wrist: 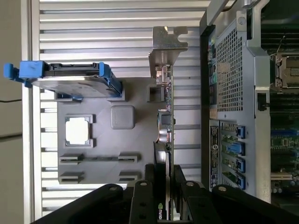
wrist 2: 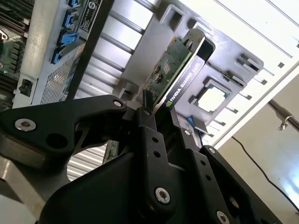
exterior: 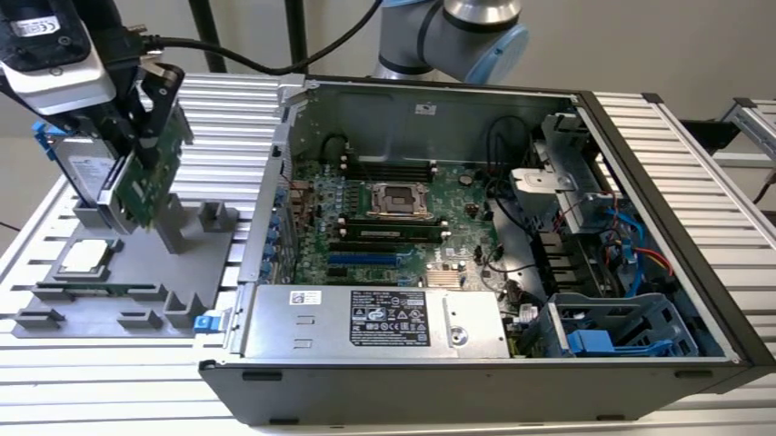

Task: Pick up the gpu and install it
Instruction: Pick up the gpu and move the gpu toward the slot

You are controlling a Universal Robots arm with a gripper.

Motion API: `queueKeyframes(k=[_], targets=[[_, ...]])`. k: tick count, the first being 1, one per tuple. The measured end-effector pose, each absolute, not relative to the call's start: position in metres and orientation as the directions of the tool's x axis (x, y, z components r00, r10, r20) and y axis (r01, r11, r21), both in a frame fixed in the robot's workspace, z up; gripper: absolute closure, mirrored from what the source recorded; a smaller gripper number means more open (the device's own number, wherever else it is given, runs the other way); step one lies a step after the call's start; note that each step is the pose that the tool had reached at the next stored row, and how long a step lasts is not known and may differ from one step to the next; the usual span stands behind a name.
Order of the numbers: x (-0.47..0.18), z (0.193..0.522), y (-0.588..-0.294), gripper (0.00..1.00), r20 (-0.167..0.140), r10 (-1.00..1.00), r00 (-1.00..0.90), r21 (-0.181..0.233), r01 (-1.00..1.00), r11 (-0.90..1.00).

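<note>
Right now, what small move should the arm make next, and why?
Probably a short straight lift: the gripper is shut on the gpu, whose lower edge hangs close to the posts of the grey holder, so moving sideways toward the computer case might snag it.

The computer case (exterior: 461,386) lies open side up on the counter (exterior: 109,381). The parts holder (exterior: 145,272) rests on the counter just beside the case's wall, on the exterior view's left of the case. The gpu (exterior: 155,186) stands on edge over the holder's side nearest the case. The hand (exterior: 140,150) is clamped on its two faces from above. Whether its lower edge sits in a holder slot or just above one is hard to tell. Farther from the case than the gpu, the hard drive (exterior: 85,168) stands on edge in the holder and the processor chip (exterior: 83,258) lies flat in a pocket. Inside the case, the motherboard (exterior: 376,218) lies on its floor.
</note>
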State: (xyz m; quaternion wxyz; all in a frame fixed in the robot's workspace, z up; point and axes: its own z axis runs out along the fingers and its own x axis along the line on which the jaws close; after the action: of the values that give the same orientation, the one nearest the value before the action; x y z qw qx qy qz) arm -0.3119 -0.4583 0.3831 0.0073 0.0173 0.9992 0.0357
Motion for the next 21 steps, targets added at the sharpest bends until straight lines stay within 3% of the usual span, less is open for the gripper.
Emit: queueKeyframes(k=[21], targets=[[-0.312,0.412,-0.458,1.0,-0.013,0.035,-0.999,0.072,0.034,0.997]])
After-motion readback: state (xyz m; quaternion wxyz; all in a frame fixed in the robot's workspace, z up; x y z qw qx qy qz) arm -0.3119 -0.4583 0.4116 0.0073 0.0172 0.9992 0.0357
